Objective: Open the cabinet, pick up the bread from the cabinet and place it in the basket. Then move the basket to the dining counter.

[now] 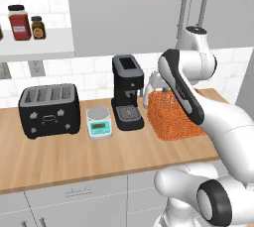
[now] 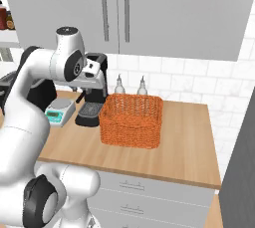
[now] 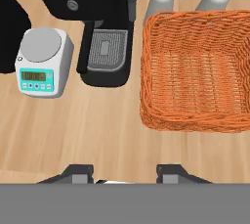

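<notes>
Above counter: gripper (image 3: 124,174) empty, fingertips (image 3: 78,173) a modest gap apart, pointed down at bare wood.
Basket (image 3: 195,71): orange weave, mesh sides, rectangular, empty, beside black coffee machine (image 3: 100,27).
Cabinet (image 2: 149,8): flat grey doors shut, long bar handles (image 2: 104,8); bread presumably behind them.
Scale (image 3: 41,61): small, white, near toaster (image 1: 48,109).
Risk: rising arm likely to clip the coffee machine, or fingers to slip off the slim handle.

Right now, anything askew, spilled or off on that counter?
Nothing stands out. The basket sits flat and empty on the counter, beside the coffee machine, the scale and the toaster, all upright. The cabinet doors are shut. No spills.
</notes>
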You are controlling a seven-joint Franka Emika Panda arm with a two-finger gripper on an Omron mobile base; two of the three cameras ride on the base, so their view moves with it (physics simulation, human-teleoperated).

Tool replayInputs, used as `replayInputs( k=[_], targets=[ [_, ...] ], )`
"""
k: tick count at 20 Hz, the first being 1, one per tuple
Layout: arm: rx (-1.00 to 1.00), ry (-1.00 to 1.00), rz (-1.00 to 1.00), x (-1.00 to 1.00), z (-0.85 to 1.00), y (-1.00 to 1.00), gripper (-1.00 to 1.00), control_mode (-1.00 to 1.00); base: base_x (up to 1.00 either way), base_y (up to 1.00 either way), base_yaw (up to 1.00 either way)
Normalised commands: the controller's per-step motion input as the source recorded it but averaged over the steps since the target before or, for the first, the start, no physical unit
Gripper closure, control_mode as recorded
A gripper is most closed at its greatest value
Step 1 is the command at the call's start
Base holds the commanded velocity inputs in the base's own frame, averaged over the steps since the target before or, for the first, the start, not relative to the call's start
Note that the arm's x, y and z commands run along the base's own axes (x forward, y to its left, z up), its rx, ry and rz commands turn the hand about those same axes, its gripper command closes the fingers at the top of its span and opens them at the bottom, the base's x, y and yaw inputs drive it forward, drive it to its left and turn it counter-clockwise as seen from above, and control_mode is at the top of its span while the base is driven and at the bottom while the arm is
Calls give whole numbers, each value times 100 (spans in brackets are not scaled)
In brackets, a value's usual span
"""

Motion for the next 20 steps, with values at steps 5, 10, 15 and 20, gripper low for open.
replayInputs(
  k=[5,10,15,20],
  targets=[
    [0,-9,0,-36,0,0,-100,-100,0,0,0],
    [0,-27,0,-30,16,0,-100,-100,0,0,0],
    [0,-33,0,-2,59,-6,-100,-100,0,0,0],
    [0,-44,0,-2,96,0,-100,-100,0,0,0]
  ],
)
